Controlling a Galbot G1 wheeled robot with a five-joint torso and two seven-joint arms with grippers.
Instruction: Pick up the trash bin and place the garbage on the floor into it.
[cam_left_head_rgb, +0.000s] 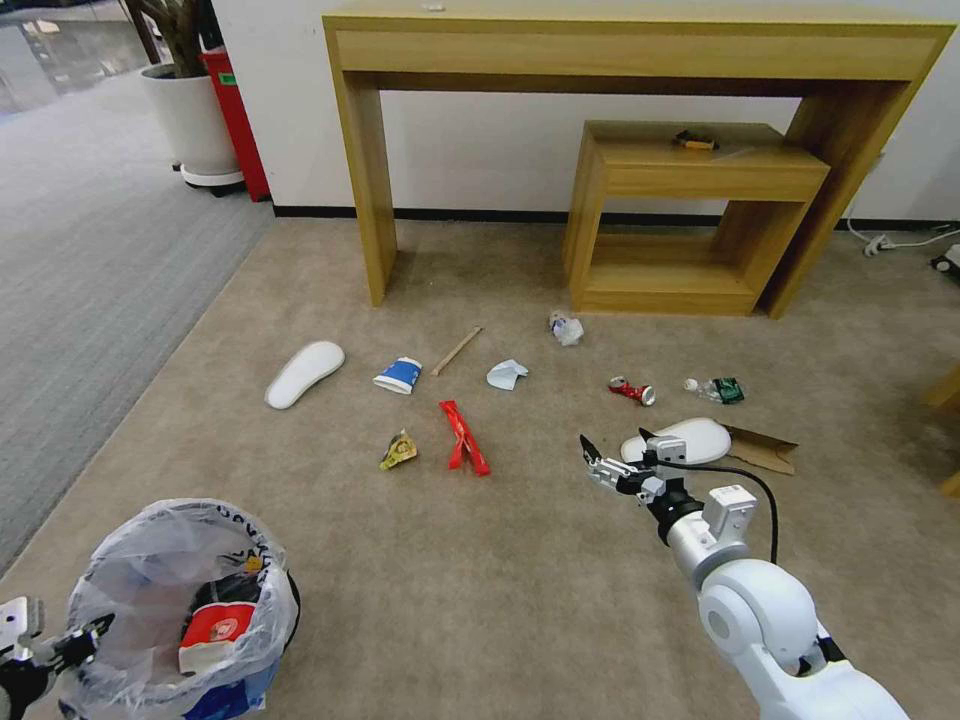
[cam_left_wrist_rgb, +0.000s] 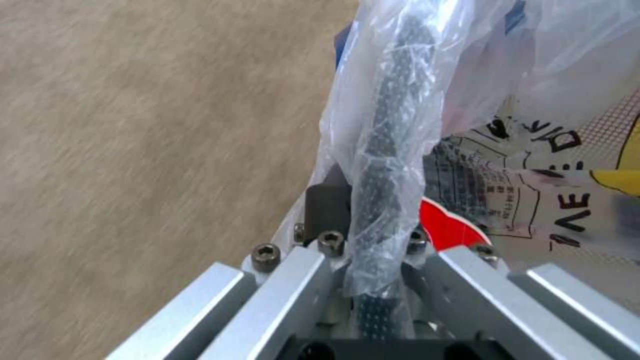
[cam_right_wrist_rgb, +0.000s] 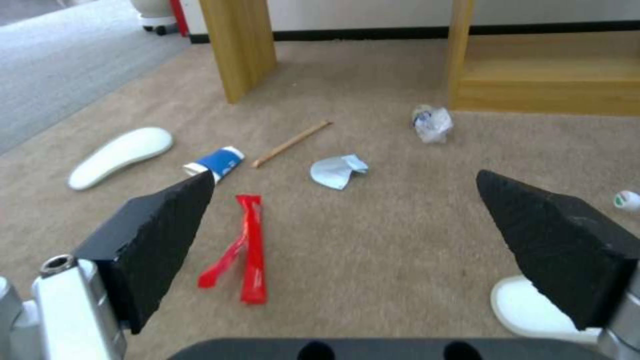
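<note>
At seven o'clock on the carpet (cam_left_head_rgb: 480, 560), the bin (cam_left_head_rgb: 185, 610) hangs from the left gripper (cam_left_wrist_rgb: 373, 250), whose fingers pinch its bagged rim; a red cup (cam_left_head_rgb: 215, 635) already lies inside. The right gripper (cam_left_head_rgb: 612, 452) hovers spread wide near centre, just short of an insole (cam_left_head_rgb: 690, 438) at four o'clock. Ahead of it lie a red wrapper (cam_left_head_rgb: 464, 438), a mask (cam_left_head_rgb: 506, 374), a stick (cam_left_head_rgb: 456, 351), a blue cup (cam_left_head_rgb: 399, 375), a second insole (cam_left_head_rgb: 303, 372) at ten o'clock and a crushed can (cam_left_head_rgb: 632, 390). The near insole looks light, soft foam that should bend; pinching it across the narrow waist seems safest. The flat, slippery wrapper would need a grip at its raised fold.
</note>
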